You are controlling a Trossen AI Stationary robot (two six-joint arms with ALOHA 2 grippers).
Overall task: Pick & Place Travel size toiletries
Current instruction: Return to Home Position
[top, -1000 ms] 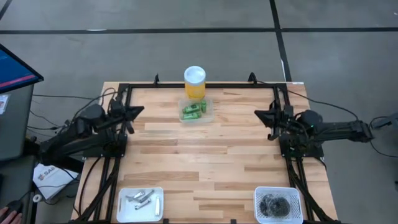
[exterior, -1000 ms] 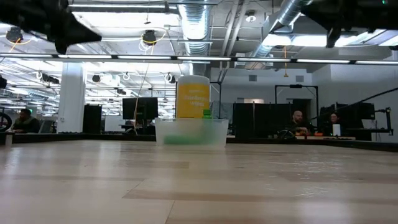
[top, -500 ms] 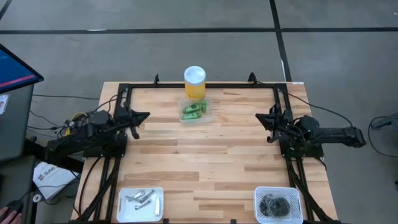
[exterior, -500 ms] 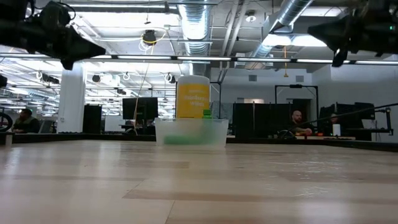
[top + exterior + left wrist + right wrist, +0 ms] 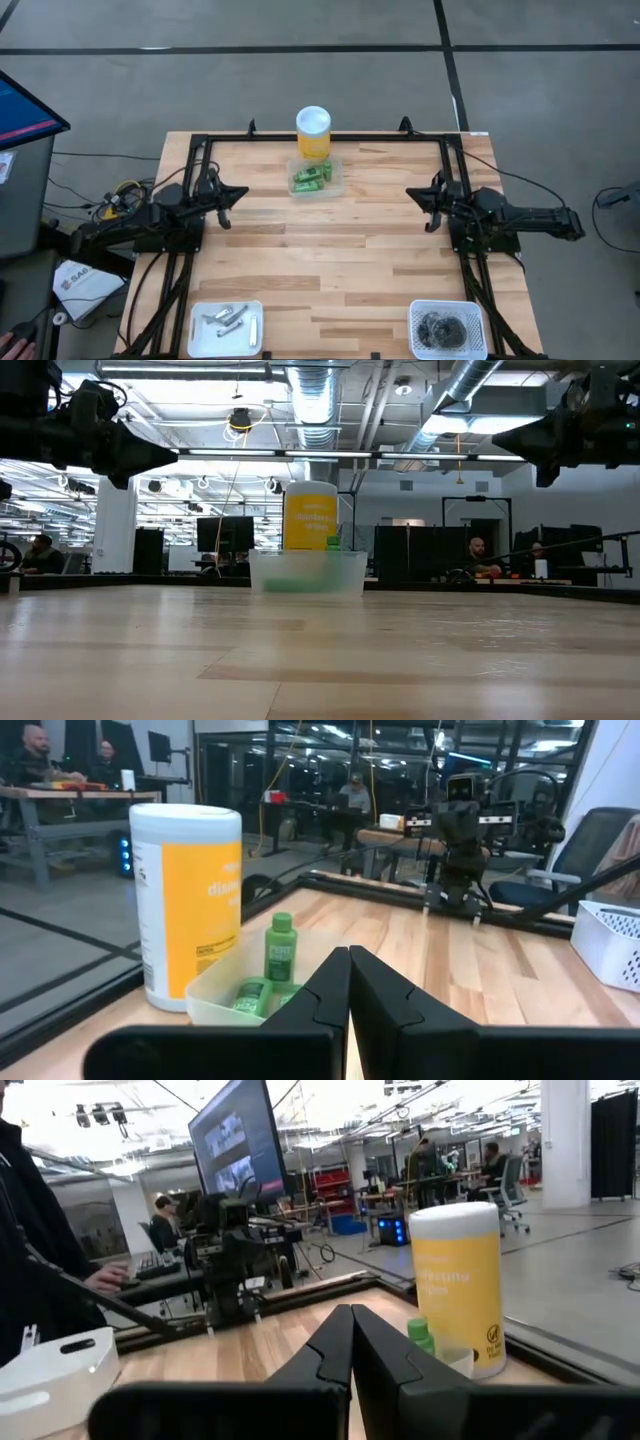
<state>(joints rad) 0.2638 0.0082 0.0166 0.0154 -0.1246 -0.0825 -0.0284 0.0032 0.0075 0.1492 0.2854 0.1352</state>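
The bright green tubes (image 5: 312, 176) lie in a clear shallow tray (image 5: 337, 183) at the table's far middle; one stands upright (image 5: 280, 948). Thin silvery pieces (image 5: 228, 320) lie in a white tray at the near left. Dark grey round pieces (image 5: 442, 328) fill a white basket at the near right. My left gripper (image 5: 243, 190) hovers shut to the left of the clear tray, pointing at it. My right gripper (image 5: 411, 193) hovers shut to the right of it. Both fingertip pairs meet in the wrist views (image 5: 350, 958) (image 5: 351, 1316).
A tall yellow cylinder with a white lid (image 5: 313, 131) stands just behind the clear tray. A black frame (image 5: 325, 137) runs along the far edge and both sides of the table. Bare wood (image 5: 320, 250) lies between the arms. People sit at desks in the room beyond.
Both grippers have come down from high above the table. The left one has also moved toward the table's right and a little nearer, toward the clear tray. The right one has shifted slightly nearer. Both stay shut, and nothing on the table has moved.
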